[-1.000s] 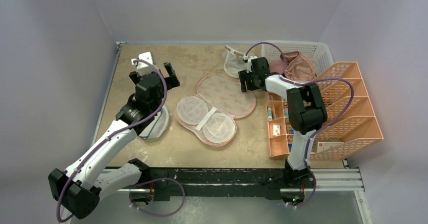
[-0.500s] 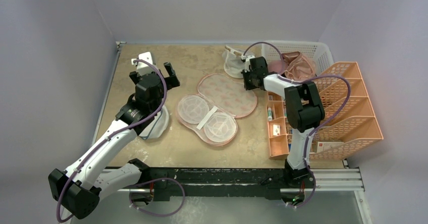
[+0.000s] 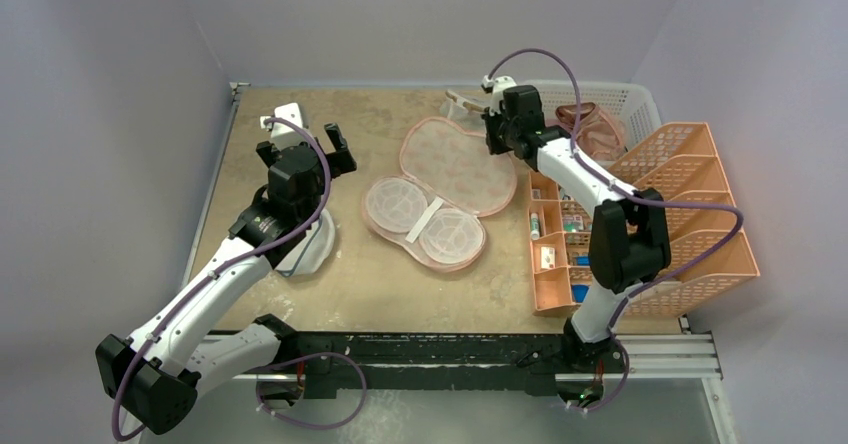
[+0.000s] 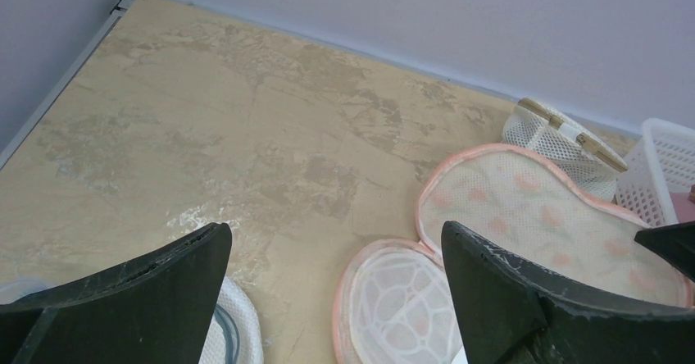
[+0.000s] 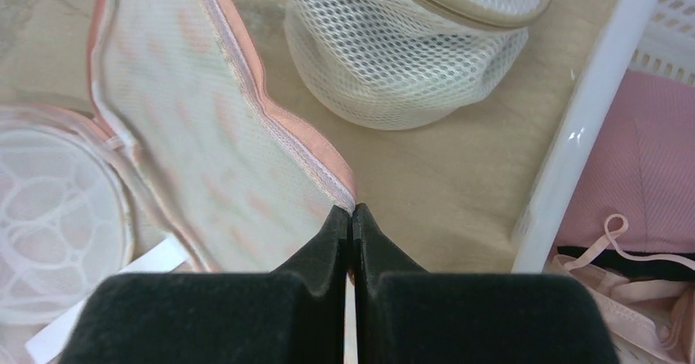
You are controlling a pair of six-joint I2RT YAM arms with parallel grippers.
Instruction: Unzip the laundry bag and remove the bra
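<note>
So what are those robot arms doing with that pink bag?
The right gripper is pinched shut on the edge of the laundry bag, holding its top flap up so the bag lies open on the table. Two white mesh cups show inside. The left gripper hovers open to the side, holding nothing. A brownish-pink bra lies in the white basket.

Far-left counter (image 3: 380, 119) and the near strip are free. Open laundry bag (image 3: 450, 164) fills the middle. Right fingers (image 5: 315, 253) are hemmed in: mesh pouch (image 5: 402, 52) just beyond, white basket (image 5: 574, 134) wall to the right. Orange organizer (image 3: 690, 214) blocks the right edge.
</note>
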